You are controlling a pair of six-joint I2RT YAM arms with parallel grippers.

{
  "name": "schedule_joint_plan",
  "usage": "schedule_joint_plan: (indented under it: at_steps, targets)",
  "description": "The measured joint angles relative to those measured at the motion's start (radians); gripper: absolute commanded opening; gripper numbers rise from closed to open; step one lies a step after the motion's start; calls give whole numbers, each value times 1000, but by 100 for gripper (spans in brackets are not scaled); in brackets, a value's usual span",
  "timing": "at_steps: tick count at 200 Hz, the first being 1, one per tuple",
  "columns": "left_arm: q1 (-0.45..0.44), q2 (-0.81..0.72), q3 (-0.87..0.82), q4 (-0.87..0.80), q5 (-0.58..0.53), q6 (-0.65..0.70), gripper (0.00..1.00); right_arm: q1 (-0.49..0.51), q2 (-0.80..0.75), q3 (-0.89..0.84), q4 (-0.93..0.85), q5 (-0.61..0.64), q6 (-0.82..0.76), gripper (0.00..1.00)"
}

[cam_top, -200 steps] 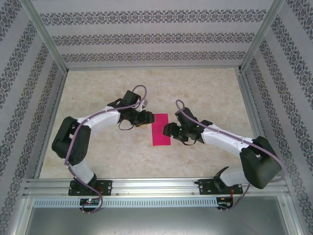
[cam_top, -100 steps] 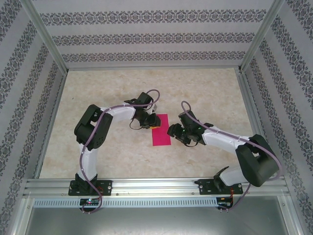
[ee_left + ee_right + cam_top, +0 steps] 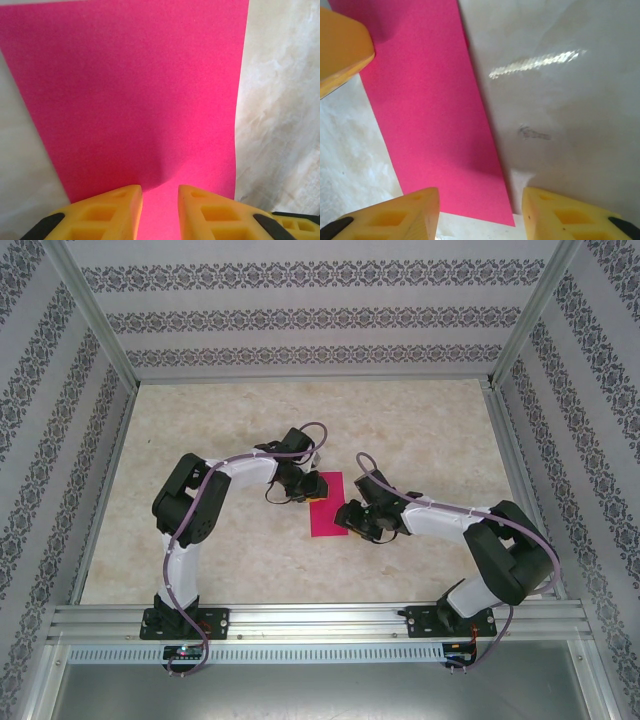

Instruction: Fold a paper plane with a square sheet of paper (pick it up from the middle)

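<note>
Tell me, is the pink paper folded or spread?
Folded in half, it seems: the paper lies as a narrow rectangle, not a square.

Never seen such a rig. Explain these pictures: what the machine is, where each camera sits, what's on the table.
Two robot arms are bolted at the near edge of a table. The wide picture looks down from above: the left arm and right arm both reach to a narrow magenta-pink sheet of paper lying on the table. The two close-ups come from cameras on the wrists; the yellow wedges are each arm's jaws. The left jaws stand narrowly apart at one end of the sheet, the right jaws wide apart over a corner.
</note>
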Motion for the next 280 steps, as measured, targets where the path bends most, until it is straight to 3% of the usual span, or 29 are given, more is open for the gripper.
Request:
schedule_joint_plan:
  at_steps: [88,141,236,280]
  targets:
    - [1,0,-2,2,3,0,28,6,21,5,11,-11,-2,43]
    - [2,0,-3,4,3,0,28,21,6,-45,143,-50,40,37]
    - [2,0,-3,4,3,0,28,-10,-48,-108,297,-61,101,38]
    - [2,0,-3,6,4,0,28,-29,-50,-109,291,-71,122,19]
